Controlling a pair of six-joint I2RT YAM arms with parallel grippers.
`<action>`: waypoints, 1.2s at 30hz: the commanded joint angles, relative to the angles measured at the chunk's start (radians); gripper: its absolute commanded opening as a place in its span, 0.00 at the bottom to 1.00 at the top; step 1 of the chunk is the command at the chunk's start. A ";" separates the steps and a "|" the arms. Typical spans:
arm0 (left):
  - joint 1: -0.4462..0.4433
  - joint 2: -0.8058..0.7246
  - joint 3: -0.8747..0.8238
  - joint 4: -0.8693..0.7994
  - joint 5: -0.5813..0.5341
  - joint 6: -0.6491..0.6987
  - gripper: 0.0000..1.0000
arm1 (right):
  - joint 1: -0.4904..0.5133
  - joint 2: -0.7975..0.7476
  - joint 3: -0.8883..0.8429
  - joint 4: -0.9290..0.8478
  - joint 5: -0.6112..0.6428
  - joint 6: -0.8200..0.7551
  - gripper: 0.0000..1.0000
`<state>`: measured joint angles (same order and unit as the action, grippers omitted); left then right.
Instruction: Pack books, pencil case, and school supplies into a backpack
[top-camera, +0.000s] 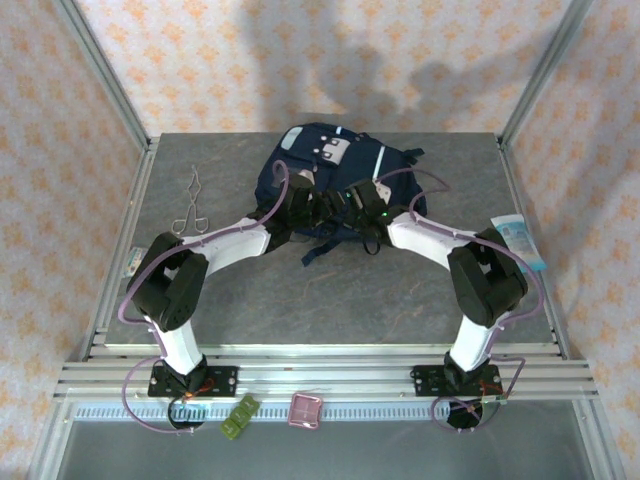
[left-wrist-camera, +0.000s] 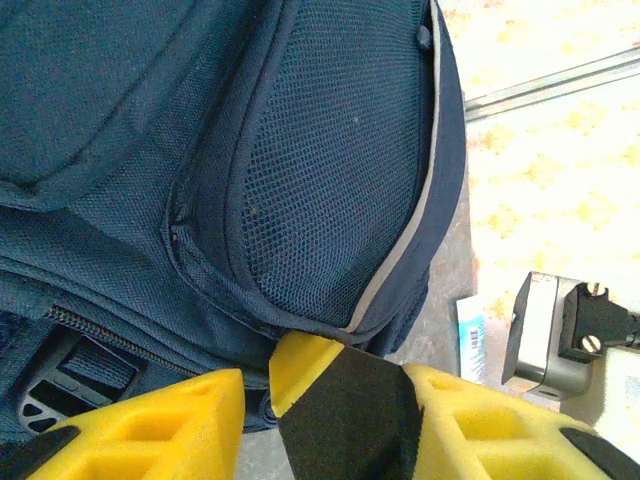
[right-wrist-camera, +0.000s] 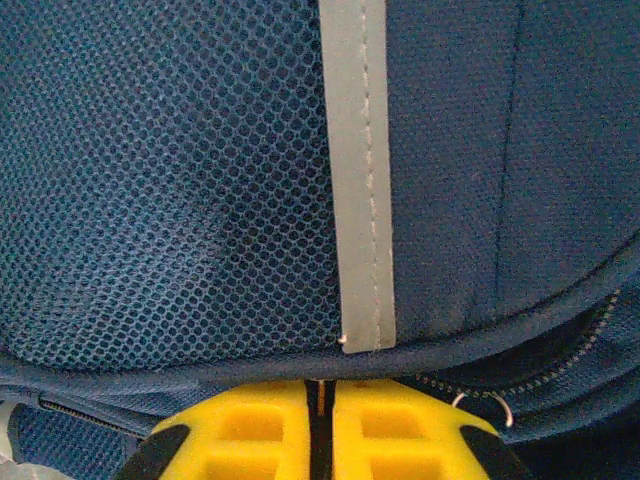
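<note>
Two grippers at the near edge of the backpack, far-centre on the table.
The left gripper, jaws apart, sits by the mesh pocket, likely ready to grab. The right gripper, jaws together under the piping, probably steadies the bag.

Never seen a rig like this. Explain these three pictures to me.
Two robot arms are bolted at the near edge of a grey table. The top picture looks down from behind them; the other two come from cameras on their wrists. On the table lie a navy backpack, a metal scissor-like tool and a light-blue packet; a green case and a pink case lie in front of the arms' bases. Both grippers are at the backpack. The left gripper has its fingers slightly apart, with nothing visibly held. The right gripper is shut against the bag's edge; whether it pinches fabric I cannot tell.
</note>
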<state>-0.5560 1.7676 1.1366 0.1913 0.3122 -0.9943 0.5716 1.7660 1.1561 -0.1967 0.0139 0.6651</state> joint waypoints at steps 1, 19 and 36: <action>0.008 -0.028 -0.010 0.007 -0.041 0.019 0.47 | 0.004 -0.010 -0.012 -0.006 0.051 -0.022 0.01; 0.007 0.092 0.047 0.025 -0.053 0.024 0.49 | 0.013 -0.131 -0.053 0.053 -0.244 -0.203 0.00; 0.052 0.094 0.045 -0.006 -0.062 0.068 0.00 | -0.050 -0.144 -0.078 -0.176 0.129 -0.293 0.00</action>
<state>-0.5468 1.8809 1.1904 0.1944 0.2993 -0.9691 0.5724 1.6638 1.1042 -0.2966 -0.0227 0.3801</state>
